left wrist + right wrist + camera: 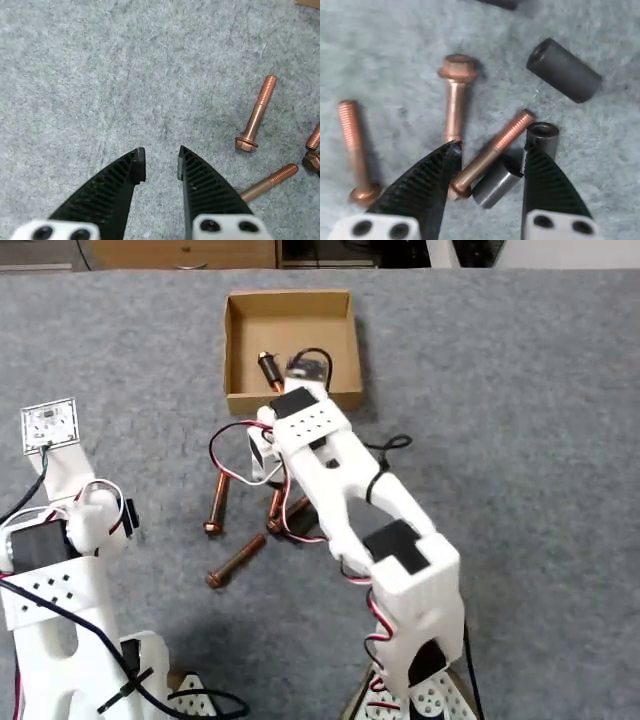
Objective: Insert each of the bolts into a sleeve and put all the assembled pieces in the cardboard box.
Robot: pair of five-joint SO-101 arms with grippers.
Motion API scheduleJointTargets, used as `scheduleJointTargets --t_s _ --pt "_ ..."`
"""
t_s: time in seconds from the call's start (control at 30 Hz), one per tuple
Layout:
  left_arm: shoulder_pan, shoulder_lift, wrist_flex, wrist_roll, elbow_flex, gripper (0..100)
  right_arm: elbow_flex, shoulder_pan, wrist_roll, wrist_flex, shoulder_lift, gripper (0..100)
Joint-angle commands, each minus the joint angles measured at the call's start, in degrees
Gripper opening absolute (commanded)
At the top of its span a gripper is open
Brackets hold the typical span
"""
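My right gripper (pixel 492 150) is open, low over the carpet just in front of the cardboard box (pixel 240 340). Between its fingers lie a copper bolt (pixel 492 147) and a grey sleeve (pixel 495 186) on its side. A second grey sleeve (pixel 543 136) lies just beyond one fingertip, and a dark sleeve (pixel 565 70) lies farther off. Two more bolts (pixel 455 95) (pixel 355 150) lie nearby. One bolt in a sleeve (pixel 270 370) rests inside the box. My left gripper (pixel 160 160) is open over bare carpet, with a bolt (pixel 256 115) a short way off.
In the high view the right arm (pixel 340 480) covers the middle of the table, with loose bolts (pixel 216 505) (pixel 237 560) to its left. The left arm's base (pixel 60 580) stands at the near left. Grey carpet stretches wide on the right.
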State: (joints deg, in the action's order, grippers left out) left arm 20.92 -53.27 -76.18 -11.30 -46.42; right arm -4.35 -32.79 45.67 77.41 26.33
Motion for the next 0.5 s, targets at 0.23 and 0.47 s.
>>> scheduleJointTargets --t_s 0.23,0.47 --pt "-8.53 0.84 0.26 1.41 6.07 12 -16.4 4.09 0.62 14.42 -1.36 19.5" --pt "-28.22 3.91 7.47 10.02 7.65 12 -27.21 18.77 -11.08 24.79 -3.38 19.5"
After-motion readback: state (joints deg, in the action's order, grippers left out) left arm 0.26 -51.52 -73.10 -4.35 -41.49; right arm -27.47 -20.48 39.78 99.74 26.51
